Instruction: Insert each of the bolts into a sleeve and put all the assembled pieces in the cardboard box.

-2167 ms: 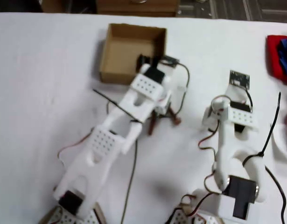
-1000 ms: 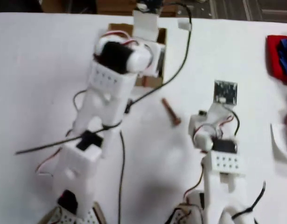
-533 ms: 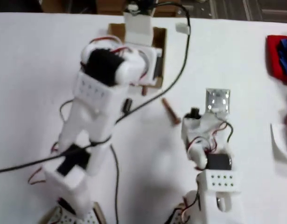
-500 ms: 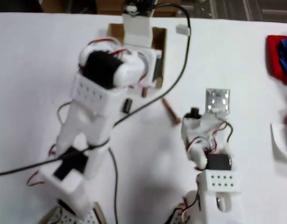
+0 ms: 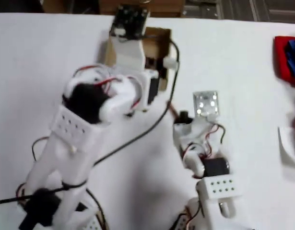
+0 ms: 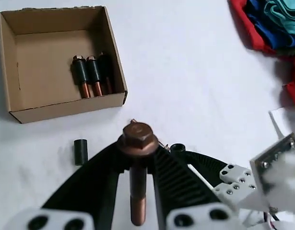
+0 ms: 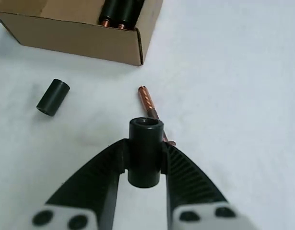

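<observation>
Bolt [image 6: 137, 191], copper, sat upright in the left gripper [image 6: 137, 160], w/ hex head up above the fingertips and shank hanging down btw the jaws. The jaws were closed in to just the shank's width, gripping it. The right gripper [image 7: 145, 160] had a black sleeve [image 7: 145, 143] pinched btw its jaws, bore facing up and jaws narrowed to the sleeve's width.

A second bolt [image 7: 148, 106] lay flat on the white table [image 7: 243, 72] just behind the held sleeve, threaded end toward the cardboard box [image 7: 80, 40]. A loose sleeve [image 7: 53, 97] lay on its side on the table near the box's front wall, apart from the second bolt.

The box held 3 assembled pieces [image 6: 89, 74], side by side next to one side wall, copper ends sticking out of black sleeves. In the high view one arm reached over the box [image 5: 162, 40] and covered most of it. The other arm was beside it, w/ part of the second bolt [image 5: 171, 109] showing close to its tip.

A red cloth [image 6: 253, 28] w/ blue fabric lay at the table edge, well apart from the box.
</observation>
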